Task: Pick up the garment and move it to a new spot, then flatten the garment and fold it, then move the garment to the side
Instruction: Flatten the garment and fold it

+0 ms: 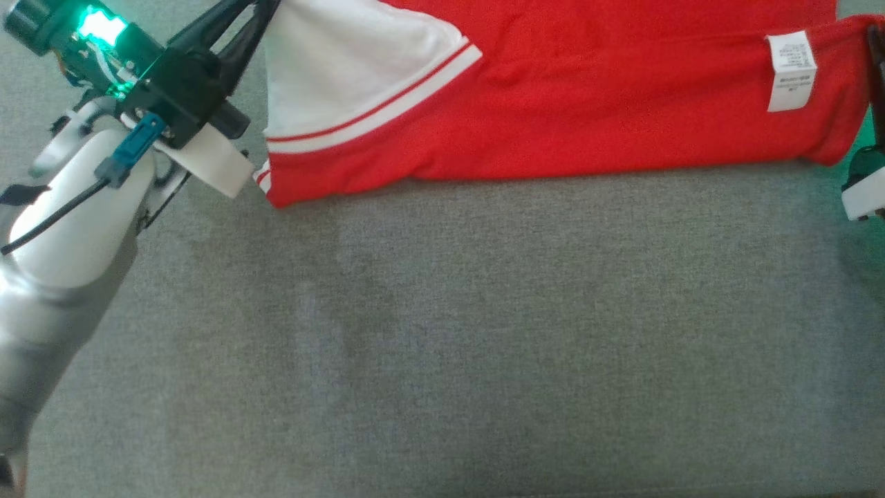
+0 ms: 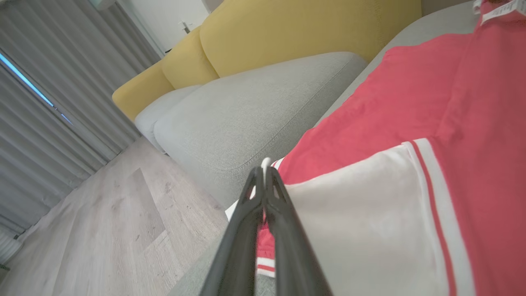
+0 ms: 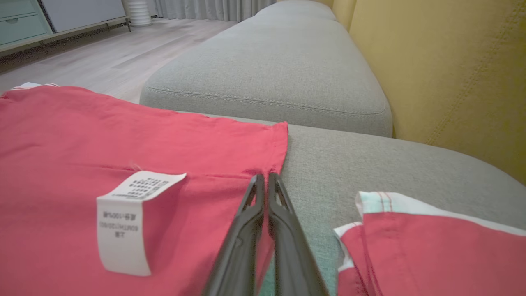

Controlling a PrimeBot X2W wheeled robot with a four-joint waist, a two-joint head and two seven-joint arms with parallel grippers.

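Observation:
The garment is a red shirt with a white, red-striped sleeve, spread along the far part of a grey sofa seat. My left gripper is at its left edge. In the left wrist view that gripper is shut, with a bit of white fabric pinched at the tips beside the garment. My right gripper sits at the garment's right end. The right wrist view has this gripper shut on the red hem of the garment, near a white care label.
A yellow backrest rises behind the seat. A second grey cushion adjoins it. Pale wooden floor and grey curtains lie beyond the sofa's edge. A folded red-and-white fabric piece lies right of my right fingers.

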